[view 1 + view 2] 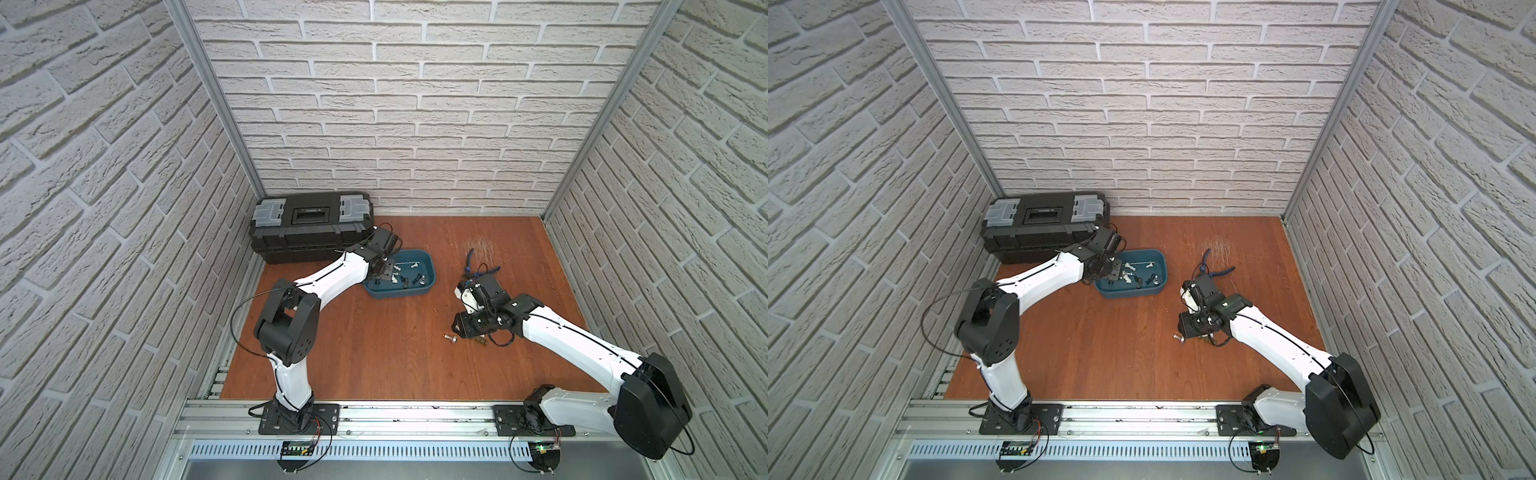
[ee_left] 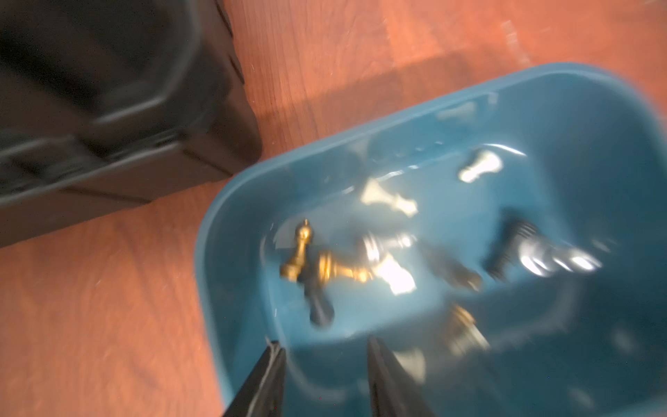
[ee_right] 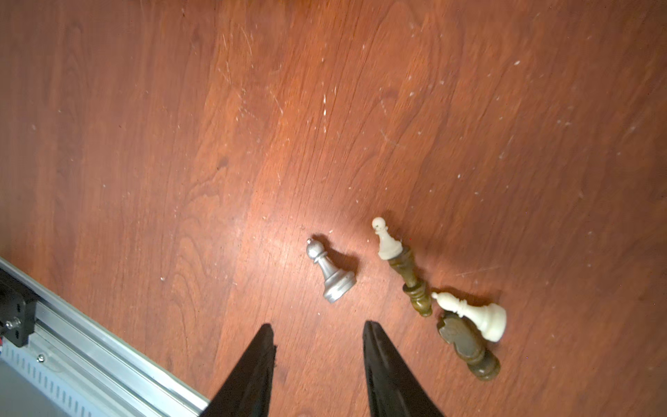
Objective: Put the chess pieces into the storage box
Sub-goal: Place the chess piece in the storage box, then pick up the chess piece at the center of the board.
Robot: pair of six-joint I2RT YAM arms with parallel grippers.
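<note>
Though rounded, glossy teal storage box [image 2: 231,231]

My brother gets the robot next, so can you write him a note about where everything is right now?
Left tool: open, empty, over one end of the shallow teal plastic storage tub.
Right tool: open, empty, above the reddish wooden tabletop.
Done: many small chess pieces are in the tub, among them a gold pawn.
To do: five pieces are on the table near the right tool: a silver pawn, a white pawn, a taller white piece and two dark brown wooden pieces.
</note>
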